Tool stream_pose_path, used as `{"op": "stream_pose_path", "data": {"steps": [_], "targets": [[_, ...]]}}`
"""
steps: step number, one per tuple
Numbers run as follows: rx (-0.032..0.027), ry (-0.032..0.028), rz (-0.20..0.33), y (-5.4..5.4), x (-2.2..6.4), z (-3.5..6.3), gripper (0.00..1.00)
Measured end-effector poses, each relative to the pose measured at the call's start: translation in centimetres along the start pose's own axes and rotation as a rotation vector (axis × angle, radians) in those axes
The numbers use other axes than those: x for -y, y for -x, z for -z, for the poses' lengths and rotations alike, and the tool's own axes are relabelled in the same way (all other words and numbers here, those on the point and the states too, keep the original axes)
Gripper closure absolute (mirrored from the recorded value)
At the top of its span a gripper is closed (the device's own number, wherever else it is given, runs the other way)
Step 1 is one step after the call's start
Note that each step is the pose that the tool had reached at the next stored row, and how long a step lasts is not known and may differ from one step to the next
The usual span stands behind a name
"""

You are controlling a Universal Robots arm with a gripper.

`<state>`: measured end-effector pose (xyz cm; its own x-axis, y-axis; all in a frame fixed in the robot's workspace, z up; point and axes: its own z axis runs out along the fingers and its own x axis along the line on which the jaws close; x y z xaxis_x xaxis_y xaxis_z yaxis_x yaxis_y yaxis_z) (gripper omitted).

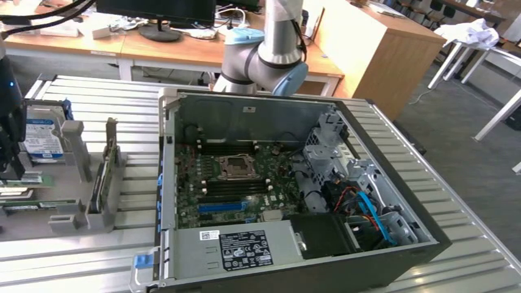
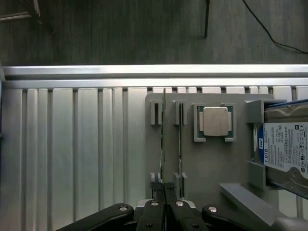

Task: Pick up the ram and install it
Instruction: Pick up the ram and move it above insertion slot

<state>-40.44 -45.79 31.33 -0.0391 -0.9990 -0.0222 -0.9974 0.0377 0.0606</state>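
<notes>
Two ram sticks stand on edge, side by side, one in its slot of a grey holder (image 2: 202, 168), the other lifted out of its slot. One ram stick (image 2: 163, 134) lines up with the seam of my gripper (image 2: 165, 188), and the other (image 2: 180, 134) stands just beside it. My gripper holds the first stick, its two black fingers shut on it. In the exterior view the green ram sticks (image 1: 24, 206) stand at the far left, under the arm's dark wrist end (image 1: 8, 122). The open computer case (image 1: 171, 183) holds the motherboard with black memory slots (image 1: 236, 186).
The holder also carries a processor chip (image 2: 214, 121) and a hard drive (image 2: 284, 149) with a blue-white label. A thin upright card (image 1: 106, 171) stands between holder and case. Everything rests on a slatted aluminium table (image 2: 72, 154). A power supply (image 1: 236, 247) fills the case's near end.
</notes>
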Motion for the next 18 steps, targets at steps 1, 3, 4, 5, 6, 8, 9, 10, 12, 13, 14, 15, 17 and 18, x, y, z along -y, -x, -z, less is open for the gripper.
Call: {"op": "stream_pose_path", "data": {"steps": [1, 3, 4, 5, 6, 8, 9, 10, 12, 13, 14, 15, 17, 18], "targets": [[0.0001, 0.0002, 0.000, 0.0, 0.00, 0.22, 0.88], [-0.0001, 0.0010, 0.000, 0.0, -0.02, 0.66, 0.88], [0.0000, 0.0012, 0.000, 0.0, -0.02, 0.87, 0.88], [-0.0001, 0.0016, 0.000, 0.0, -0.03, 1.09, 0.88], [0.0000, 0.0020, 0.000, 0.0, -0.03, 1.31, 0.88], [-0.0001, 0.0028, 0.000, 0.0, -0.04, 1.68, 0.88], [-0.0001, 0.0032, 0.000, 0.0, -0.04, 1.87, 0.88], [-0.0001, 0.0034, 0.000, 0.1, -0.04, 2.05, 0.88], [-0.0001, 0.0042, 0.000, 0.1, -0.04, 2.43, 0.88], [-0.0002, 0.0046, 0.000, 0.1, -0.04, 2.63, 0.88], [-0.0002, 0.0050, 0.000, 0.1, -0.04, 2.86, 0.88], [-0.0002, 0.0054, 0.000, 0.1, -0.05, 3.09, 0.88], [-0.0002, 0.0060, 0.000, 0.1, -0.06, 3.54, 0.88], [-0.0003, 0.0064, 0.000, 0.1, -0.06, 3.76, 0.88]]}}
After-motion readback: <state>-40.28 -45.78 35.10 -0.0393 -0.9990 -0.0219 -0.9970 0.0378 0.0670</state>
